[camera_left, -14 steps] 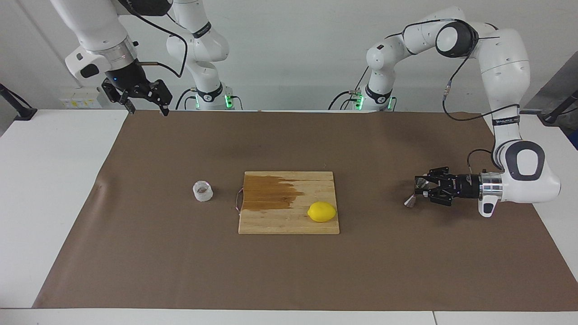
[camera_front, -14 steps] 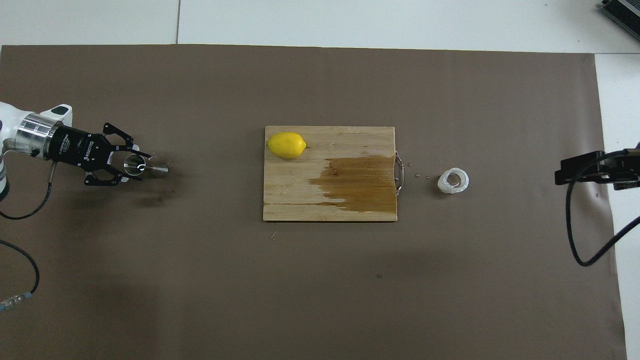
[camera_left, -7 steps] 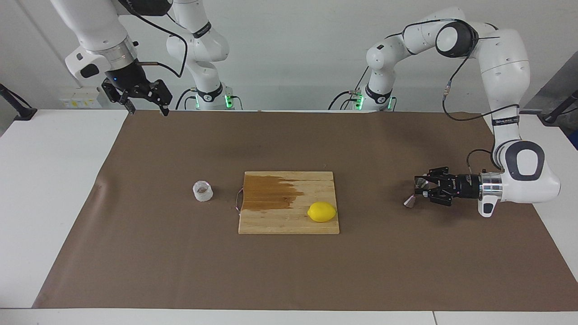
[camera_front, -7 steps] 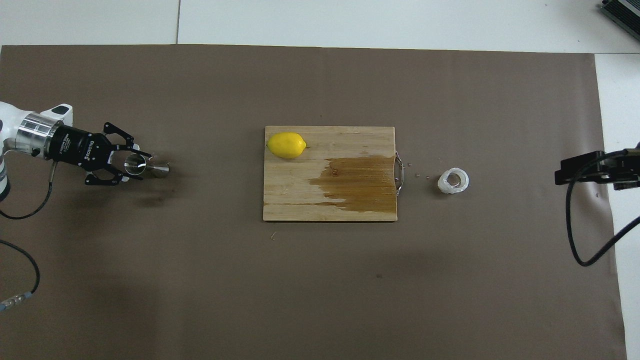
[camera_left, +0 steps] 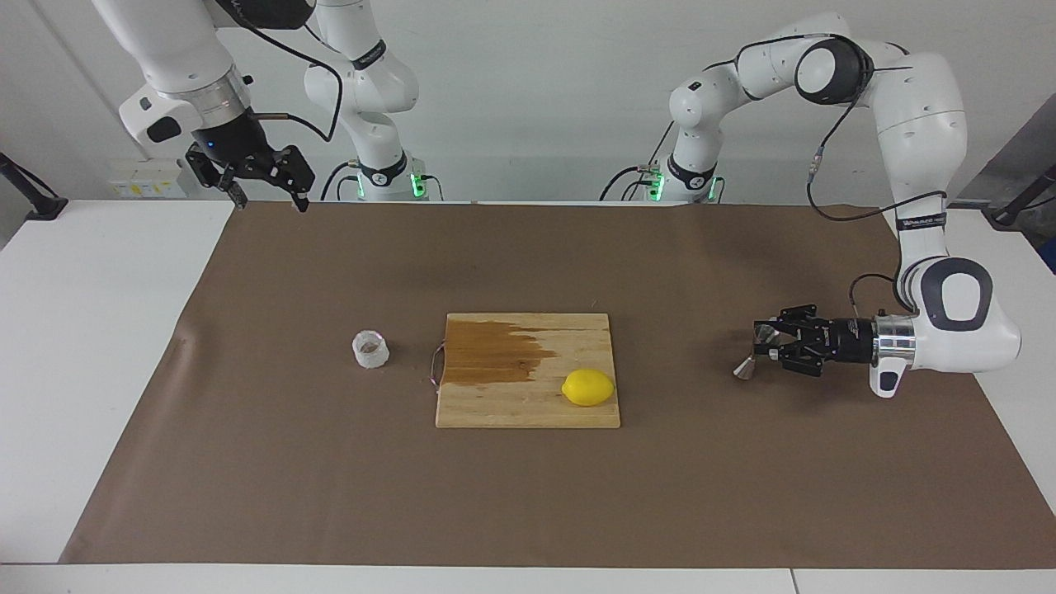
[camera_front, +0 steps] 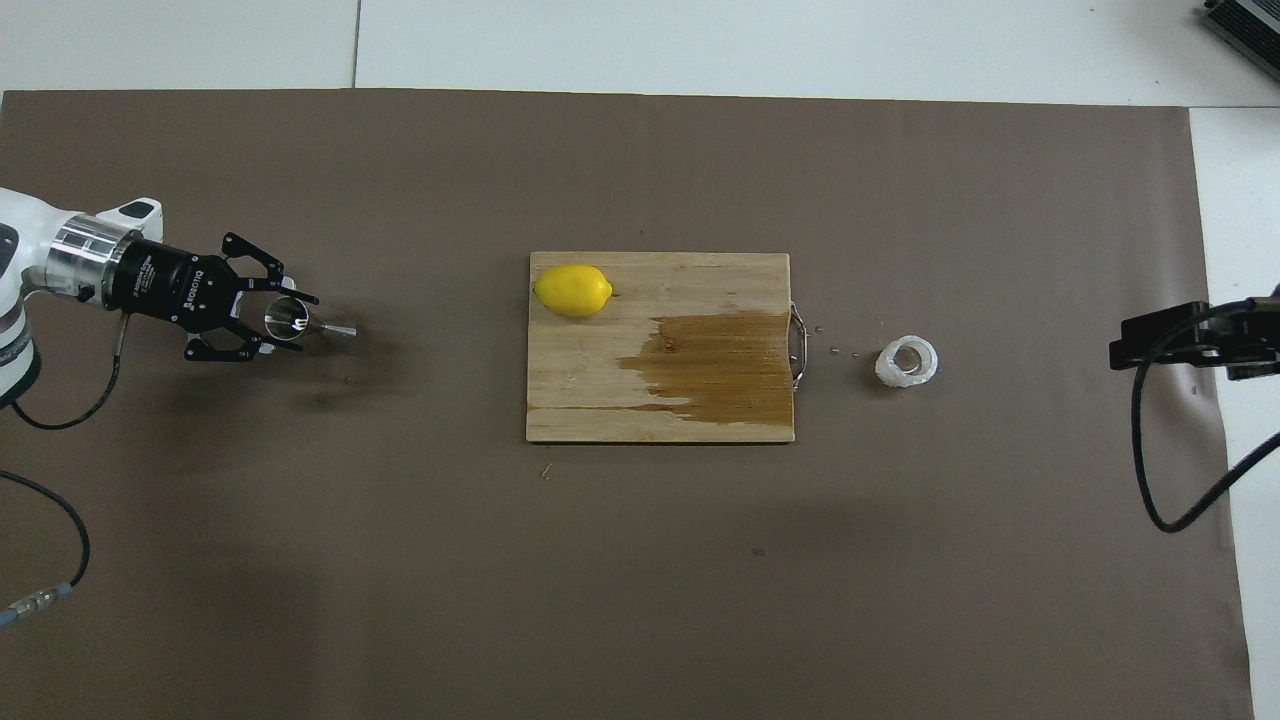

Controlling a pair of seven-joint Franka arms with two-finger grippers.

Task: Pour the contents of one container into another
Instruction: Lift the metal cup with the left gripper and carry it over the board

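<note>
My left hand reaches in sideways, low over the brown mat at the left arm's end of the desk, and is clenched on the steel jigger. The jigger is gripped at its narrow waist and hangs tilted, one cone mouth up by my fingers, the other cone pointing down toward the mat; whether the lower cone touches the mat cannot be told. In the overhead view the same left hand shows the jigger with its open mouth turned upward toward the camera.

My right hand waits raised above the mat's edge at the right arm's end of the desk, fingers spread and grasping nothing. In the overhead view only a dark part of it shows at the frame edge.

The translucent ribbed cup stands upright on the mat, just beside the handle end of the wooden cutting board, toward the right arm's end and well apart from both hands. The overhead view shows the cup with its mouth open upward.

The board lies mid-mat, bearing a dark wet stain on the half nearest the cup. A lemon rests on the board's opposite corner, farther from the robots than the stain.
</note>
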